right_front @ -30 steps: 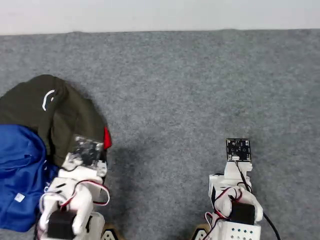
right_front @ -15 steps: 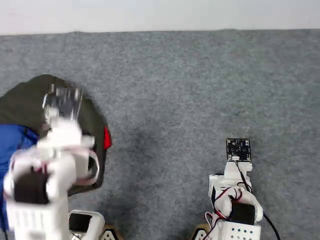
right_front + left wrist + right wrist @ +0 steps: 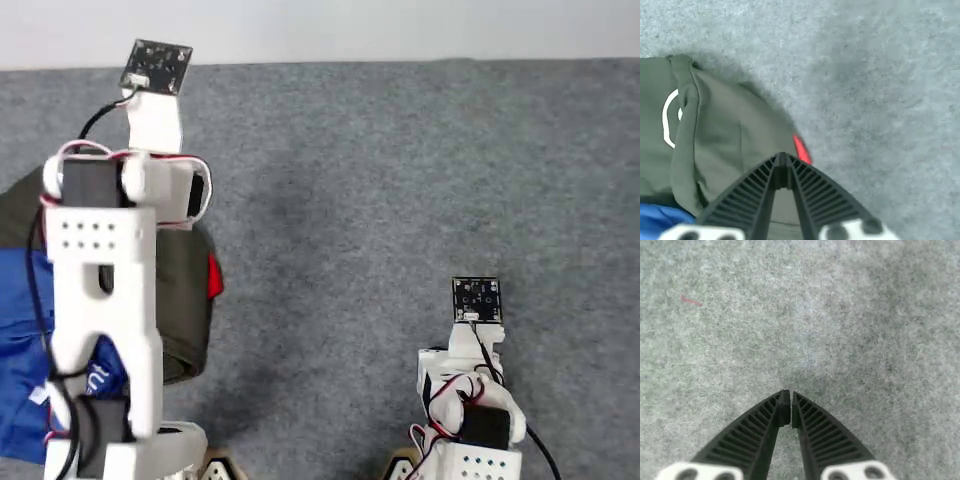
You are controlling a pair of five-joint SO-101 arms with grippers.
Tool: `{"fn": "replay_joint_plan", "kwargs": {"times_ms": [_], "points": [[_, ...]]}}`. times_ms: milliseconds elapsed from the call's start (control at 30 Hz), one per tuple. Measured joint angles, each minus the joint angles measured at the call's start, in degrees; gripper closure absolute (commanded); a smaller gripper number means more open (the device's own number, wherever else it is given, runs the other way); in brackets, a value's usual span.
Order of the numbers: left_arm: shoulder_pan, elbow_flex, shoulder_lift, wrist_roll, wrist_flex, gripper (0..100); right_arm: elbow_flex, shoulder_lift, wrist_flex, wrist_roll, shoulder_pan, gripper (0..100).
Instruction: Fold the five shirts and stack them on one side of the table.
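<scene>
A pile of shirts lies at the table's left edge. A dark olive shirt [image 3: 186,300] with a white logo [image 3: 669,118] lies on top, a blue shirt [image 3: 20,335] sits at its near side, and a red shirt's edge [image 3: 214,277] peeks out on the right. My left arm [image 3: 100,250] stands raised above the pile. Its gripper [image 3: 783,159] is shut and holds nothing, hanging high over the olive shirt near the red edge [image 3: 801,149]. My right gripper [image 3: 790,396] is shut and holds nothing, low over bare carpet, with its arm [image 3: 470,400] folded at the front right.
Grey carpet [image 3: 400,180] covers the table from the pile to the right edge. A white wall strip [image 3: 400,30] runs along the far side. A small red thread [image 3: 691,301] lies on the carpet ahead of the right gripper.
My left arm has risen from its low folded pose at the front and swung up and away over the pile. The right arm has not moved.
</scene>
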Motion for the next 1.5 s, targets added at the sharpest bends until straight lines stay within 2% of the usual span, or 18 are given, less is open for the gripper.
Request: {"fn": "replay_joint_plan", "kwargs": {"times_ms": [133,367,700,933,1300,1500], "points": [[-4.8,-0.2,2.9,-5.2,0.3,98,0.0,0.0,0.0,0.0,0.0,97.2],[-14.7,-0.2,3.1,-16.3,0.3,83,0.0,0.0,0.0,0.0,0.0,97.2],[-25.1,1.5,3.4,-31.3,0.4,81,0.0,0.0,0.0,0.0,0.0,97.2],[-26.8,8.5,3.4,-34.6,0.3,81,0.0,0.0,0.0,0.0,0.0,97.2],[-28.5,14.1,4.0,-34.5,-11.0,81,0.0,0.0,0.0,0.0,0.0,97.2],[-28.7,14.9,10.3,-34.5,-13.7,81,0.0,0.0,0.0,0.0,0.0,97.2]]}}
